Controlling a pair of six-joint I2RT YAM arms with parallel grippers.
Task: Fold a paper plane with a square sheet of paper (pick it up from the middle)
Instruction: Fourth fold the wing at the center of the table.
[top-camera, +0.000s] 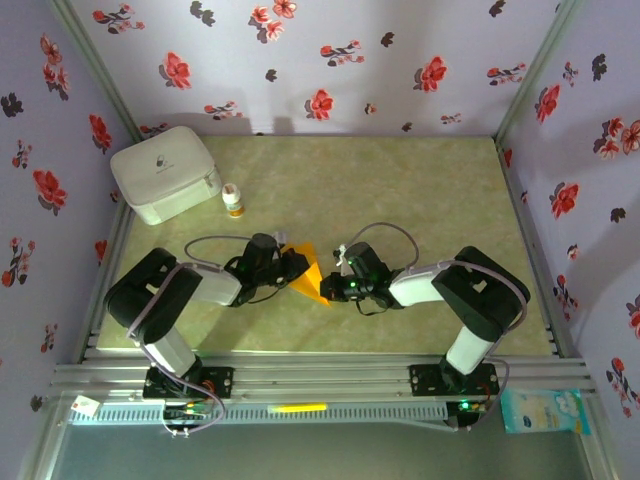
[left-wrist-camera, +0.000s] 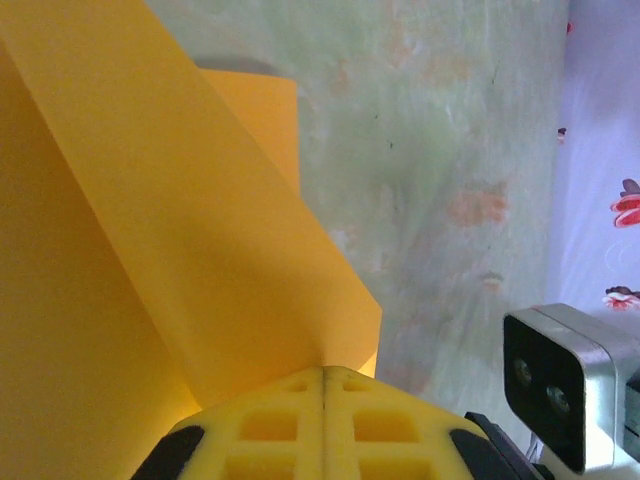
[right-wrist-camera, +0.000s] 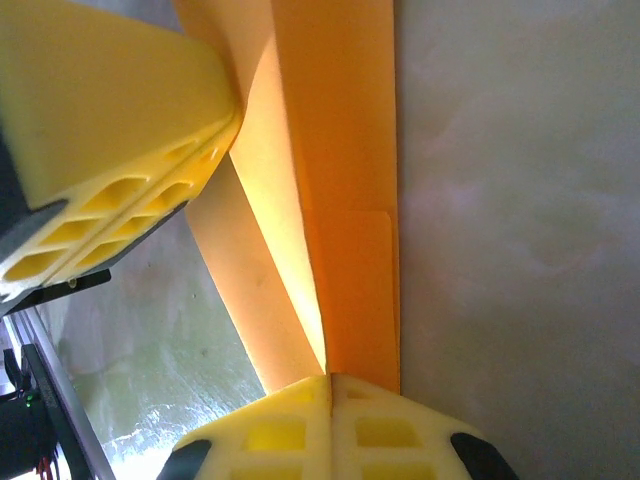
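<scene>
Left gripper (left-wrist-camera: 325, 373): jaws pressed fully together, pinching one edge of the folded square sheet of paper (left-wrist-camera: 150, 260), which fans out ahead of its fingertips. Right gripper (right-wrist-camera: 330, 378): likewise clamped tight, on the opposite edge. The sheet spans the gap between the two grippers, layers creased lengthwise, table (top-camera: 420, 190) beneath.

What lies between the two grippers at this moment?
The paper, partly folded. The left gripper and right gripper are each shut on an edge of it; the top view shows it spanning the gap.
</scene>
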